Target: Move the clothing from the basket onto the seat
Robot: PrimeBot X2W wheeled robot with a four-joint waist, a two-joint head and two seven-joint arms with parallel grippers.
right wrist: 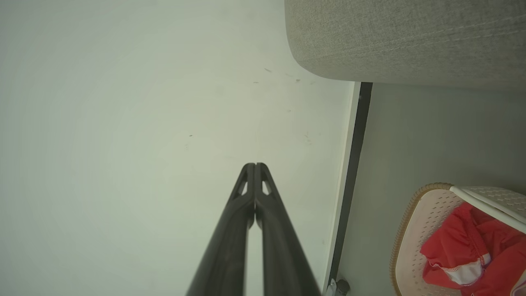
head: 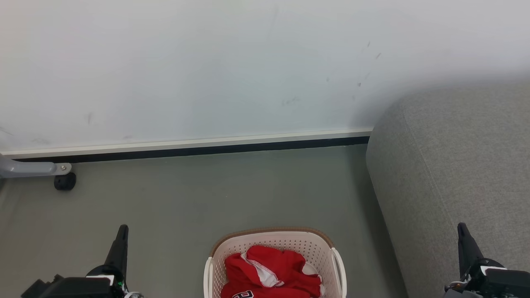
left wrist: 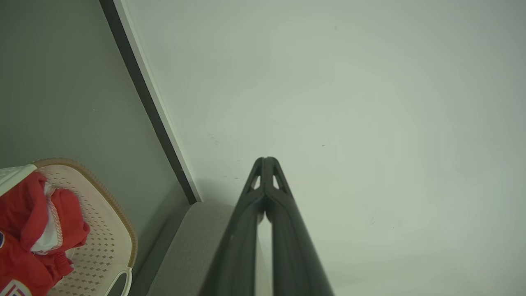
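Left gripper (head: 122,228): we see its two dark fingers pressed together tip to tip, pointing up the head view toward the wall (head: 207,62).
Right gripper (head: 462,227): its fingers are likewise pressed together, the tips meeting, with the grey upholstery behind them in the head view.
Basket (head: 285,242): it stands on the floor (head: 186,198) between our two grippers, to the right of the left one and to the left of the right one, apart from both. In the left wrist view it sits low and left of the fingers; in the right wrist view, low and right of them.
Clothing (head: 269,271): red sports garments lie bunched inside the basket, with white trim showing in the folds and dark lettering on a white patch at the near edge. Neither gripper touches them.
Seat (head: 455,165): the grey woven cushion lies to the right of the basket, on the right gripper's side, its rounded corner turned toward the wall.
Skirting strip (head: 186,145): pale above and dark below, it runs ahead of both fingertips where wall meets floor.
Caster (head: 65,181): a black wheel on a grey leg stands ahead and to the left of the left gripper.
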